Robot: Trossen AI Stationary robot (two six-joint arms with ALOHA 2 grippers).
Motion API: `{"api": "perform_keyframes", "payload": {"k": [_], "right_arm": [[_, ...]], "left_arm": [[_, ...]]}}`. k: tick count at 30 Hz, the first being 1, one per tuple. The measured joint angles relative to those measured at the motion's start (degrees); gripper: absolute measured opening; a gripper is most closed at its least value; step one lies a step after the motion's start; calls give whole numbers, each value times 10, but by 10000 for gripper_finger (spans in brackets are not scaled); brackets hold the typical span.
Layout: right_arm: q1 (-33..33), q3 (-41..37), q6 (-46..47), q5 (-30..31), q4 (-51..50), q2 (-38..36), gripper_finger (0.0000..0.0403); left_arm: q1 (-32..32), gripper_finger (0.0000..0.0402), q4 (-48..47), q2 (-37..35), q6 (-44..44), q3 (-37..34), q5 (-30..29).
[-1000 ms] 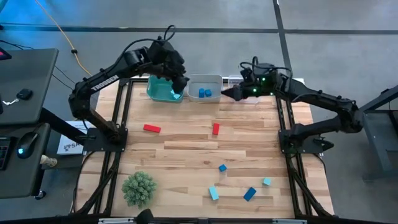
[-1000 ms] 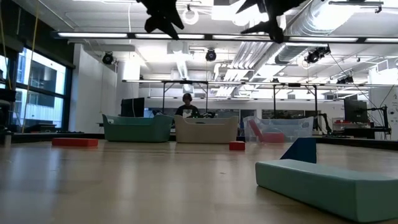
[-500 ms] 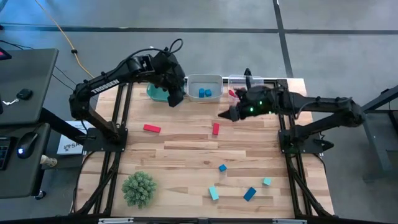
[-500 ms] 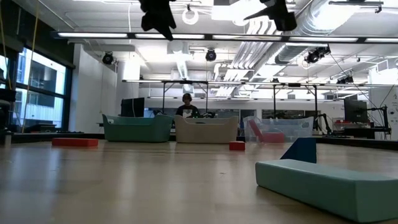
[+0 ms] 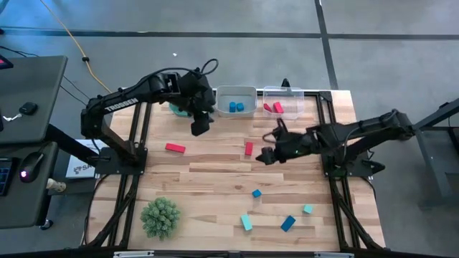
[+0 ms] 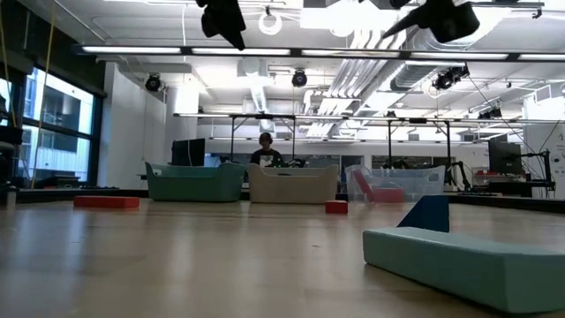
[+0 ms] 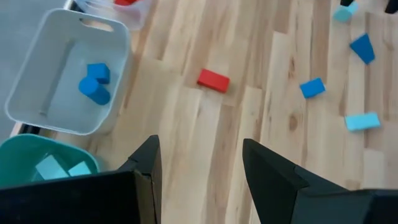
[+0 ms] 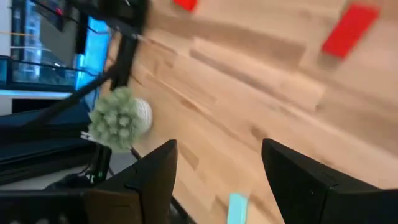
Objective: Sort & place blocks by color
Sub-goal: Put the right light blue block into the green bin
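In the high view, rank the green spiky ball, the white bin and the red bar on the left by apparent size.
1. White bin and green spiky ball: look about alike, so not ranked against each other.
2. Red bar: clearly the smallest.

three bins along the table's 12 o'clock edge: teal bin (image 5: 179, 107), white bin (image 5: 236, 94), clear bin (image 5: 281, 93).

loose blocks on the wood, six: two red, a bar (image 5: 175, 148) toward 10 o'clock and a block (image 5: 249, 148) near centre; two blue (image 5: 257, 193) (image 5: 287, 223) and two light teal (image 5: 246, 222) (image 5: 308, 209) toward 5 o'clock.

binned: two blue in the white bin, two light teal in the teal bin, two red in the clear bin.

one green spiky ball (image 5: 160, 217) at 7 o'clock.
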Motion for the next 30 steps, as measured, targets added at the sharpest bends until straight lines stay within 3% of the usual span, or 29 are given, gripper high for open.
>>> {"api": "perform_keyframes", "payload": {"k": [13, 21, 26, 30], "right_arm": [[109, 0, 237, -33, -132, 69, 224], [179, 0, 330, -43, -173, 95, 224], [218, 0, 349, -48, -209, 104, 224], [245, 0, 301, -56, -229, 106, 224]], "left_arm": [[-32, 145, -1, 0, 28, 0, 0], [-32, 145, -1, 0, 23, 0, 0], [-32, 145, 5, 0, 9, 0, 0], [-32, 145, 7, 0, 8, 0, 0]]}}
